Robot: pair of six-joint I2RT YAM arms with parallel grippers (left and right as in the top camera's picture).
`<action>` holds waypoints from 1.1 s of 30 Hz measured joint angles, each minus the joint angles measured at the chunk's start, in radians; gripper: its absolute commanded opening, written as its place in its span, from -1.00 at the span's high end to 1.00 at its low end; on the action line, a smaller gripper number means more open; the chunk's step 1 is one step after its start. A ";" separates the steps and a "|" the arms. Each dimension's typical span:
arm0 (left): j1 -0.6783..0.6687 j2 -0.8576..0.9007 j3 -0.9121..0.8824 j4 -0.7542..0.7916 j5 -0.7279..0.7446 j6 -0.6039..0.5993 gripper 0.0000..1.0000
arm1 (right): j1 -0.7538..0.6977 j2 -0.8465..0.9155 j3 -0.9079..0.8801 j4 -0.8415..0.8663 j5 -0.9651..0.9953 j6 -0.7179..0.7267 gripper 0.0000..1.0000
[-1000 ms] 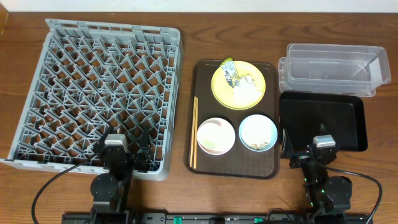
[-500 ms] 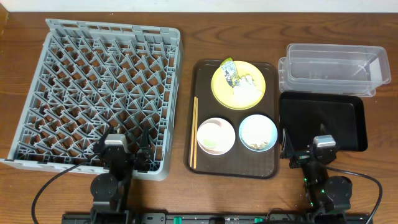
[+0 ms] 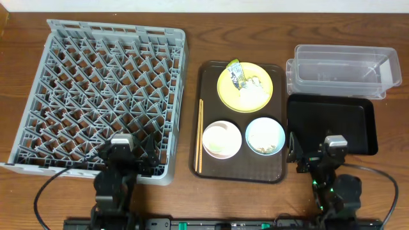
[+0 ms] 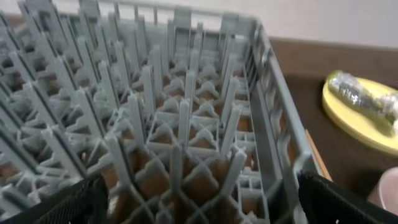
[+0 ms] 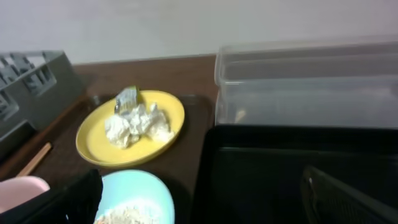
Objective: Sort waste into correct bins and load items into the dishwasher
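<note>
- your left tool (image 3: 128, 158) is spread wide over the near edge of the grey rack (image 3: 102, 96), pinching nothing.
- your right tool (image 3: 317, 160) is spread too, at the black tray (image 3: 332, 121)'s near left corner; the clear tub (image 3: 342, 70) sits just beyond its far edge.
- between them, the brown tray (image 3: 208, 76) carries the yellow plate (image 3: 227, 96) with the wrapper (image 3: 236, 73), the pink bowl (image 3: 222, 139), the blue bowl (image 3: 265, 136), and the chopsticks (image 3: 199, 135) along its left rim.
- narrow strips of counter (image 3: 383, 191) flank it.

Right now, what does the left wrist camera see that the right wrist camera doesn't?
Only the left wrist view shows the upright pegs inside the large grey plastic dish rack. Only the right wrist view shows the clear rectangular plastic tub, the shallow black plastic tray and the light blue bowl. Both show the round yellow plate with the green-yellow snack wrapper.
</note>
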 measured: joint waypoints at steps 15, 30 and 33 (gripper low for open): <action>0.000 0.559 0.624 -0.589 0.003 0.000 -0.96 | 0.000 0.768 0.739 -0.517 -0.096 -0.069 -0.98; 0.000 0.749 0.738 -0.713 0.024 0.000 -0.96 | 0.009 1.384 1.283 -0.768 -0.327 -0.246 -0.81; 0.000 0.749 0.738 -0.713 0.026 0.000 -0.96 | 0.042 1.426 1.286 -0.667 -0.332 -0.245 -0.82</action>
